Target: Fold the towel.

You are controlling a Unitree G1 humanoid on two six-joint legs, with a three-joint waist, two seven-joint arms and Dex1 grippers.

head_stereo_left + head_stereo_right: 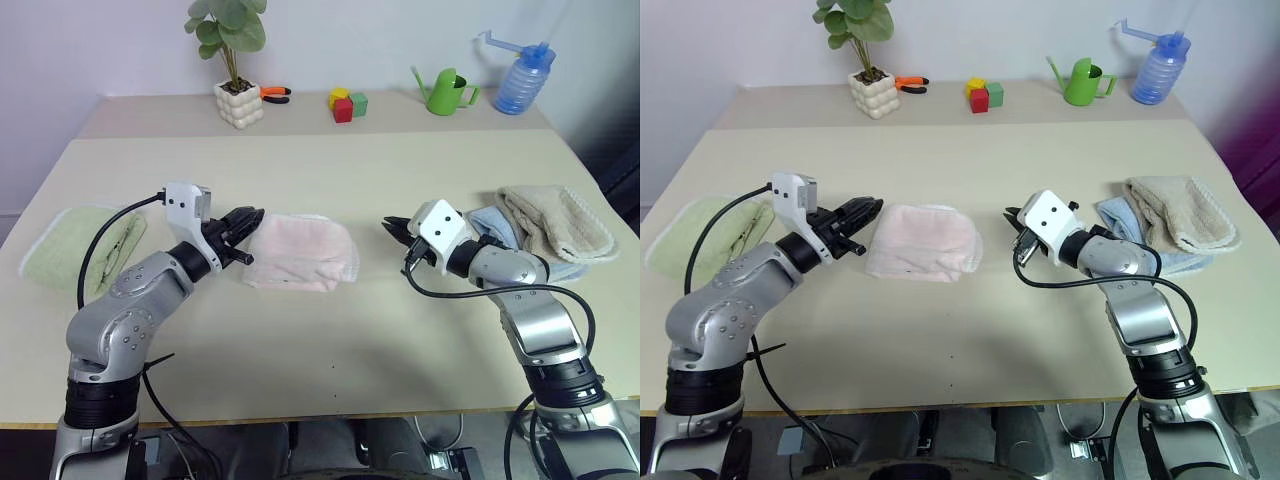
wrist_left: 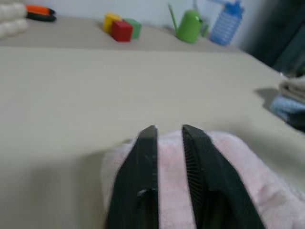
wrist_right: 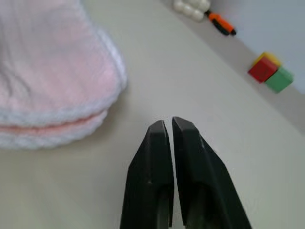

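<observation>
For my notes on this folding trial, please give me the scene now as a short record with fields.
towel: pink towel lies folded in layers at the middle of the table, held by neither gripper
left gripper: at the towel's left edge, jaws slightly apart, empty
right gripper: off the towel's right side, jaws shut, empty
table left: green towel
table right: beige towel on a blue towel
far edge: plant, blocks, watering can, spray bottle
</observation>
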